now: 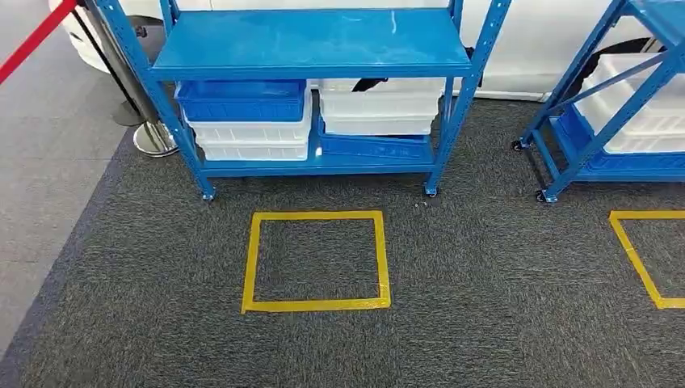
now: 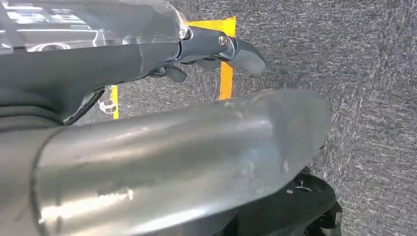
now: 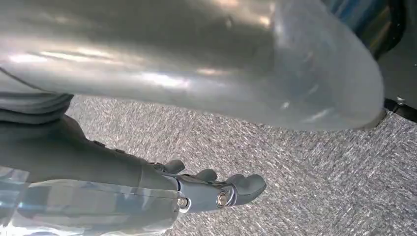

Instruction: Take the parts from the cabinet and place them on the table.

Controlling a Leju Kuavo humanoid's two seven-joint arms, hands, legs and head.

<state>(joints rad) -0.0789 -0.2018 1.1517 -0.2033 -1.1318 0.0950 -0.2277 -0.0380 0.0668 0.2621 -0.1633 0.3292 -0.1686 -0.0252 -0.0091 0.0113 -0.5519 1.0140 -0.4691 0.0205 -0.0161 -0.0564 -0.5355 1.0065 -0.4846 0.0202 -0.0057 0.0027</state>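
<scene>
1. Head view: a blue shelving cabinet (image 1: 323,48) stands ahead of me on dark grey carpet (image 1: 485,307). Its upper shelf is a bare blue sheet.
2. Lower shelf, left stack: a blue bin (image 1: 241,99) sits on top of white bins (image 1: 254,139).
3. Lower shelf, right stack: white bins (image 1: 380,109) rest on a blue bin (image 1: 373,147) that lies tilted under them. A dark object (image 1: 370,83) pokes out at the top of this stack; too small to identify.
4. The parts themselves: I cannot tell them apart inside the bins from here.
5. A yellow tape square (image 1: 317,260) is marked on the carpet just in front of the cabinet. A second tape square (image 1: 642,259) lies to the right, before a second blue rack (image 1: 614,105) that carries white bins.
6. Far left: a red barrier strap (image 1: 32,40) and the round metal base of a post (image 1: 153,139).
7. My left hand (image 2: 216,49), left wrist view: hanging over the carpet, fingers loosely curled, nothing in it. Yellow tape (image 2: 226,59) shows beyond it.
8. My right hand (image 3: 211,189), right wrist view: over bare carpet, fingers slightly bent and apart, holding nothing.
</scene>
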